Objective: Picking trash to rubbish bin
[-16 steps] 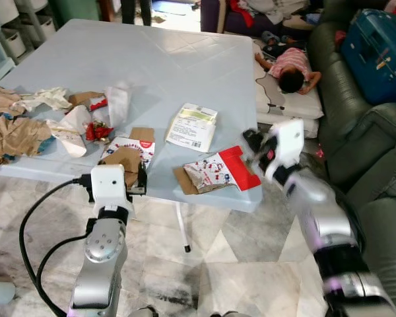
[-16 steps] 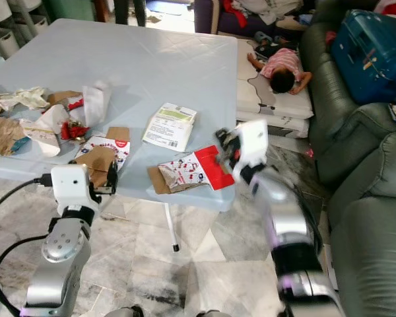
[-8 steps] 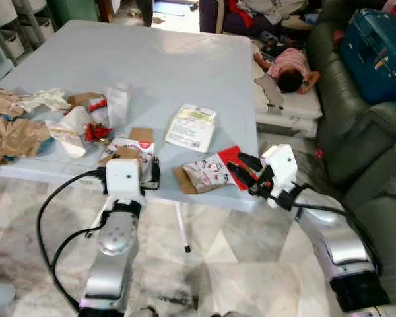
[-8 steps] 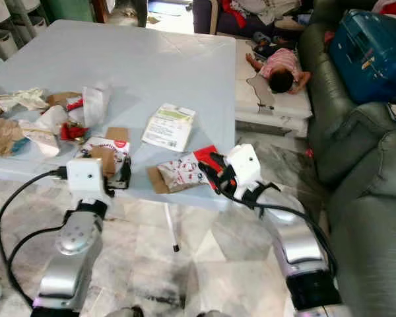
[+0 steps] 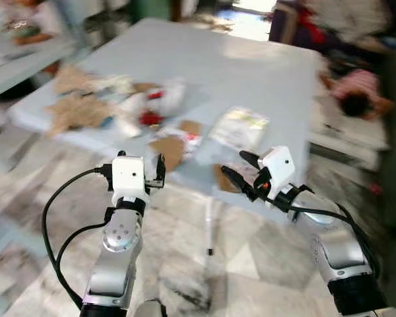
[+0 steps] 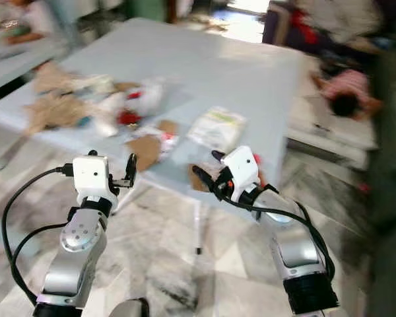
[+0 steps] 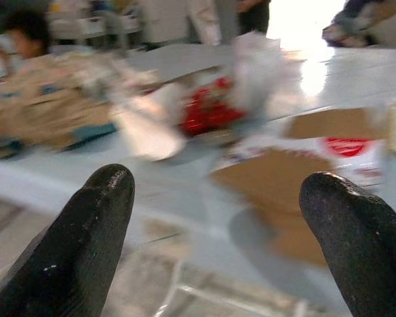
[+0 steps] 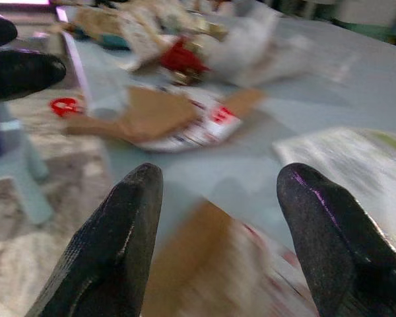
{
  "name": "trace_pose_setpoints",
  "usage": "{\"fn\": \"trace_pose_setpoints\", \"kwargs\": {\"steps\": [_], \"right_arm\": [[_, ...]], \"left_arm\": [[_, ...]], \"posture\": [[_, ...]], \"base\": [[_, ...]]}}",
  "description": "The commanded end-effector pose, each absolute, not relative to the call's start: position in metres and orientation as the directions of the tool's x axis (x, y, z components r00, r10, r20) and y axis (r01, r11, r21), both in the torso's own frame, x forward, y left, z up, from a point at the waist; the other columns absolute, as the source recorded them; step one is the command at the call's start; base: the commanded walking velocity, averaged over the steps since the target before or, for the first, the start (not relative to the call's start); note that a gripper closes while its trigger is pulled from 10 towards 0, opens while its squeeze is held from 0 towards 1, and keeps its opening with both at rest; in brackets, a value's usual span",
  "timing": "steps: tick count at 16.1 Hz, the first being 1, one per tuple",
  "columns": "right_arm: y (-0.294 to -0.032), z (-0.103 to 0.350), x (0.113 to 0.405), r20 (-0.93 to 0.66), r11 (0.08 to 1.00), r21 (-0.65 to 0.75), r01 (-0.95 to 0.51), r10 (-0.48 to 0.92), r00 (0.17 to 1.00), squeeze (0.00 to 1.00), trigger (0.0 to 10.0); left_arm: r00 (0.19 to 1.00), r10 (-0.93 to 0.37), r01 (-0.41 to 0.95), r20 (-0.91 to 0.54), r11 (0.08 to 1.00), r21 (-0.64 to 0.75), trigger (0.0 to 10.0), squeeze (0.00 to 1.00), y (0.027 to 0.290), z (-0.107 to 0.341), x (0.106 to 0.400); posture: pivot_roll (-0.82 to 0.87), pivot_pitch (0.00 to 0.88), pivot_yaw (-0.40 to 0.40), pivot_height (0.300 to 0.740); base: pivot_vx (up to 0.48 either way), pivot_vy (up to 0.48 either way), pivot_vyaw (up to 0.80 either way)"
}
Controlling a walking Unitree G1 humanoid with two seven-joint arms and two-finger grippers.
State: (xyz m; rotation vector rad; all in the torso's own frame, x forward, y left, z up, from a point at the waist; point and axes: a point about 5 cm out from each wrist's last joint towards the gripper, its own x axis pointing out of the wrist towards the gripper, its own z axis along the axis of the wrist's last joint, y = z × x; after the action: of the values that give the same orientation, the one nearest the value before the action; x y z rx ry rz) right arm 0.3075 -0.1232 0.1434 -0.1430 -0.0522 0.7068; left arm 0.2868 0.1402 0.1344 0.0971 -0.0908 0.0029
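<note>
Trash lies on the light blue table (image 5: 251, 72), all blurred. A brown cardboard piece on a white and red wrapper (image 5: 175, 142) sits near the front edge, with a white and green packet (image 5: 241, 127) behind it. Crumpled brown paper (image 5: 79, 109) and red scraps (image 7: 211, 112) lie further left. My left gripper (image 5: 140, 162) hangs open just in front of the table edge, facing the cardboard (image 7: 277, 178). My right gripper (image 5: 241, 170) is open at the front edge, over a brown and red wrapper (image 8: 211, 264) that it partly hides.
A person lies on a mat (image 5: 356, 99) on the floor beyond the table's right side. A thin table leg (image 5: 211, 224) stands between my arms above the marble floor. Shelving (image 5: 26, 53) stands at the left.
The whole picture has swung and blurred, so the camera moved. Both grippers stay open at the table's front edge, and the right one has moved sideways over the red and white wrapper.
</note>
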Motion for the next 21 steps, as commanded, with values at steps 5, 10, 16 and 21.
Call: {"fn": "trace_pose_setpoints", "kwargs": {"steps": [5, 10, 16, 21], "right_arm": [[-0.128, 0.15, 0.309, 0.012, 0.764, -0.219, -0.607, 0.624, 0.781, 0.71, 10.0], [-0.141, 0.144, 0.301, -0.048, 0.769, -0.331, -0.547, 0.565, 0.824, 0.0, 10.0], [-0.151, 0.129, 0.287, -0.157, 0.71, -0.304, -0.636, 0.621, 0.768, 0.0, 10.0], [-0.145, 0.118, 0.281, -0.196, 0.676, -0.272, -0.685, 0.658, 0.727, 0.0, 10.0]], "left_arm": [[0.996, -0.01, 0.001, 0.085, 0.995, 0.103, 10.0, 0.0, 0.141, 0.133, 0.289], [0.996, -0.034, 0.026, 0.076, 0.994, 0.106, 10.0, 0.0, 0.142, 0.133, 0.291], [0.994, -0.081, 0.073, 0.068, 0.991, 0.109, 10.0, 0.0, 0.14, 0.134, 0.297], [0.994, -0.087, 0.08, 0.068, 0.991, 0.109, 10.0, 0.0, 0.141, 0.135, 0.298]], "posture": [[-0.06, 0.07, -0.046, 0.74], [-0.06, 0.061, -0.02, 0.74], [-0.06, 0.054, 0.019, 0.74], [-0.05, 0.051, 0.023, 0.74]], "base": [[0.0, 0.0, 0.09], [0.0, 0.0, 0.0], [0.0, 0.0, 0.0], [0.0, 0.0, 0.0]]}}
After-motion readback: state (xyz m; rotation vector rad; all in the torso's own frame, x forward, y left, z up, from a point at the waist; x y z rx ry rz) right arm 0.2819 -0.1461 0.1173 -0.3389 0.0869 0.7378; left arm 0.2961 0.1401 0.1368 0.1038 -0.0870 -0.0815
